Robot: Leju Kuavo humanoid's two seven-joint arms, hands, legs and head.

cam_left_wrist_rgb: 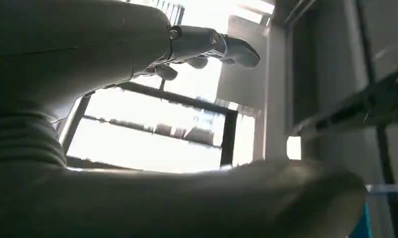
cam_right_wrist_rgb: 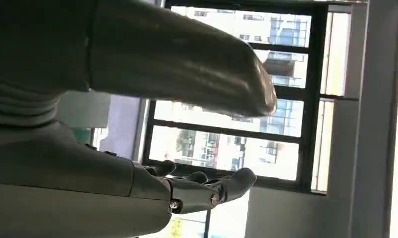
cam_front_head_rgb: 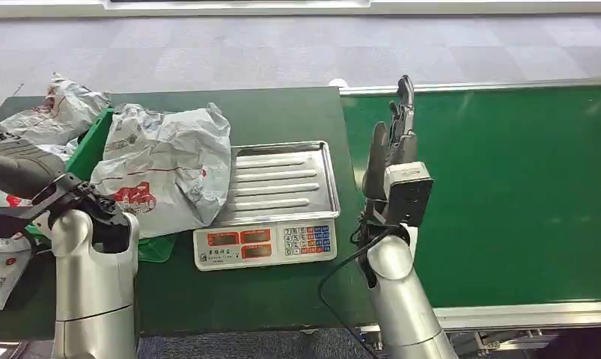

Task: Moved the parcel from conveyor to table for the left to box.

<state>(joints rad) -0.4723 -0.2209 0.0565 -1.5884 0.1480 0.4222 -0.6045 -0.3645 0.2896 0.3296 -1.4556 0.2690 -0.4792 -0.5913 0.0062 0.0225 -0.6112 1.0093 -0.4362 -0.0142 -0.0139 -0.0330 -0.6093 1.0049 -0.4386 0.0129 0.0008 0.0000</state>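
Two silver arms come up from the bottom of the head view, one on each side of a scale. We start far left, where a heap of crinkled plastic bags (cam_front_head_rgb: 54, 112) lies at the table (cam_front_head_rgb: 282, 112) edge. The left robot hand (cam_front_head_rgb: 1, 146) is there too, partly cut off by the picture's side, so from the head view we cannot tell how its fingers lie. The left wrist view helps us: we see that robot hand (cam_left_wrist_rgb: 206, 44) against bright windows, fingers (cam_left_wrist_rgb: 239, 49) gently bent and apart from the thumb, with nothing in them.

Next comes the edge of a green box (cam_front_head_rgb: 91, 146), and just beside it lies the parcel (cam_front_head_rgb: 170, 164). It is a big grey-white bag with red print, its right part lying on the scale's metal tray and covering the tray's left side.

The scale (cam_front_head_rgb: 271, 243) sits in the middle with bare ribs on its tray and coloured keys at the front.

Then we reach the right robot hand (cam_front_head_rgb: 391, 142). It points up, fingers straight, over the seam between the table and the green conveyor (cam_front_head_rgb: 507, 187). The right wrist view shows what the head view hides: the thumb (cam_right_wrist_rgb: 187, 69) stands well apart from the fingers (cam_right_wrist_rgb: 221, 186), and nothing is between them.
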